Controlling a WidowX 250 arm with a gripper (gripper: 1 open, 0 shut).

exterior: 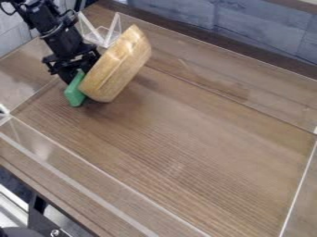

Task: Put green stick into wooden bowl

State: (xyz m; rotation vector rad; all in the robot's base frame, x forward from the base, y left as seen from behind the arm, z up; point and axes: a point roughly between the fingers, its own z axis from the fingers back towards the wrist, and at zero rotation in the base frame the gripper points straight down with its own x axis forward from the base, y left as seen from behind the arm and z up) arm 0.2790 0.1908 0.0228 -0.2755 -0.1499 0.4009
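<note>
Black hand (70, 67) hangs at the far left of the surface (186, 139), pointing steeply down, its jaws partly closed around the upper end of the green stick (74, 91). The stick shows just below the fingertips, standing steeply on end with its long axis running up into the hand and its lower end at or near the wood; whether it touches I cannot tell. Immediately right of the hand, touching or all but touching the stick, the wooden bowl (111, 67) is tipped up on its side, rounded outside towards us. Its opening faces away, hidden, so the stick must go up and round that rim, I judge.
</note>
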